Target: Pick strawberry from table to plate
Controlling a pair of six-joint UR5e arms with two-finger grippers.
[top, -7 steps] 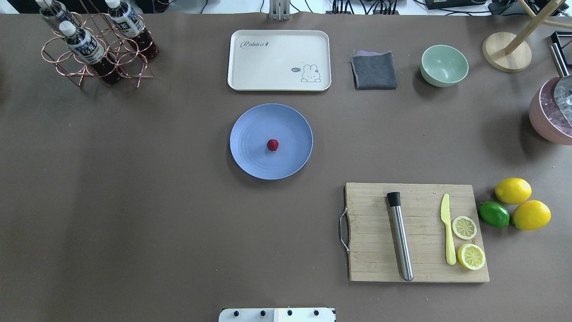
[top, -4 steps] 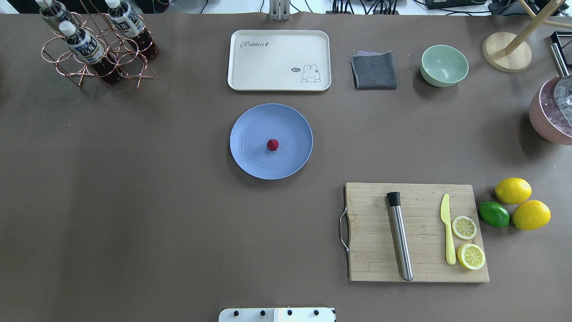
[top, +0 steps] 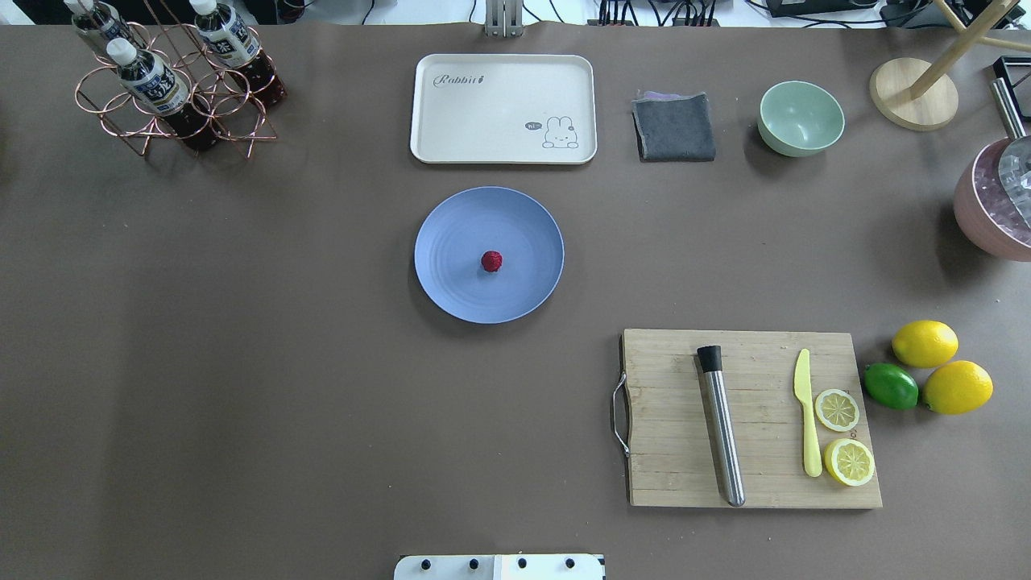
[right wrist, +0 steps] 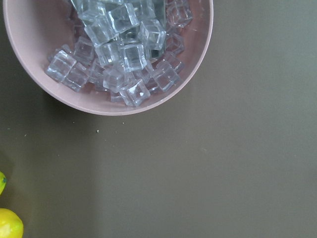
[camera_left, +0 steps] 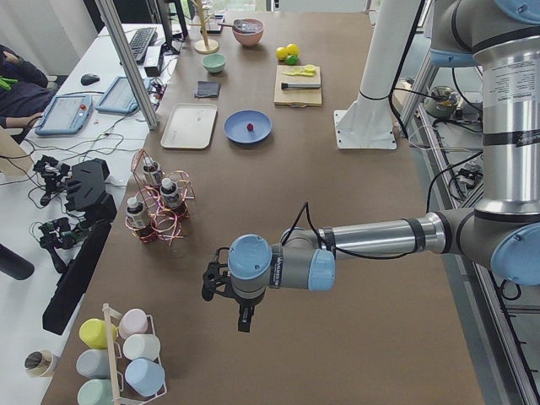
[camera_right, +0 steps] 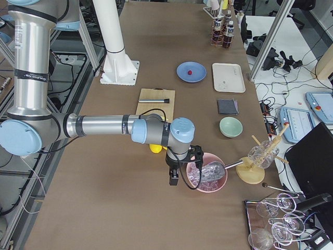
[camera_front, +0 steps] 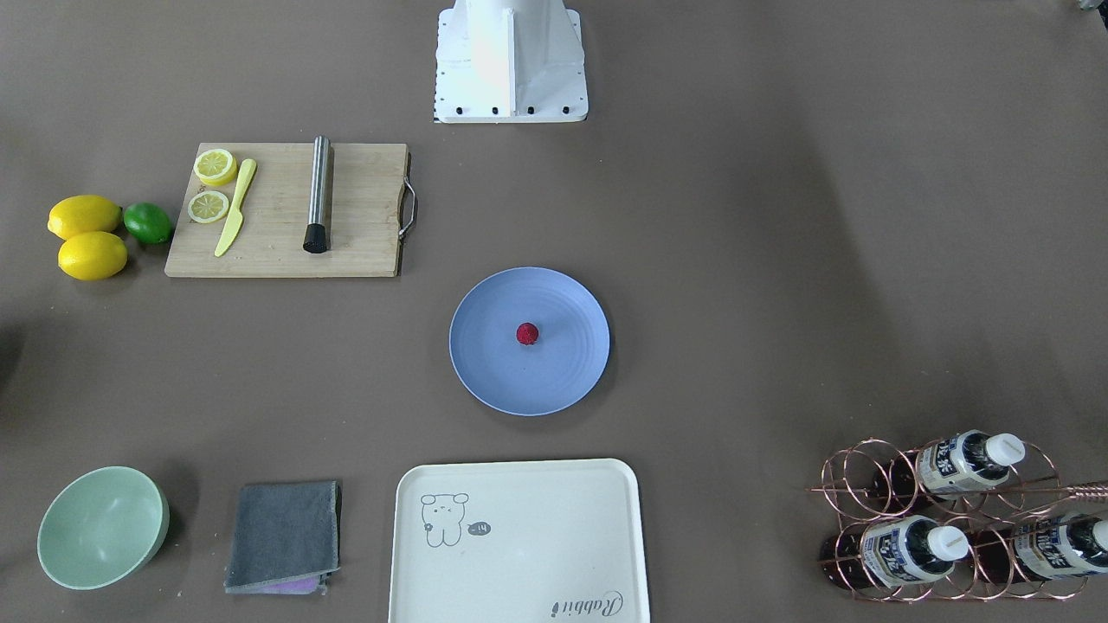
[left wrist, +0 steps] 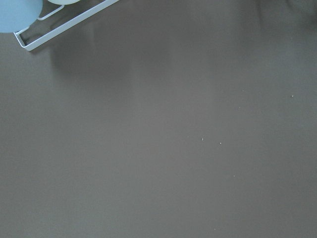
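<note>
The small dark-red strawberry [top: 491, 260] [camera_front: 527, 333] lies near the middle of the round light-blue plate [top: 451, 242] [camera_front: 563, 372], which rests on the brown table [top: 242, 362]. Neither gripper shows in the overhead or front views. My left gripper [camera_left: 242, 321] hangs over the table far from the plate, beyond the bottle rack, seen only in the exterior left view. My right gripper [camera_right: 173, 179] hangs beside a pink bowl [camera_right: 207, 174] of ice, seen only in the exterior right view. I cannot tell whether either is open or shut.
A cream tray [top: 503, 109], a grey cloth [top: 674, 127] and a pale green bowl [top: 800, 118] lie behind the plate. A cutting board [top: 676, 451] with a metal rod, knife and lemon slices sits front right, beside lemons [top: 925, 343]. A copper bottle rack [top: 173, 97] stands back left.
</note>
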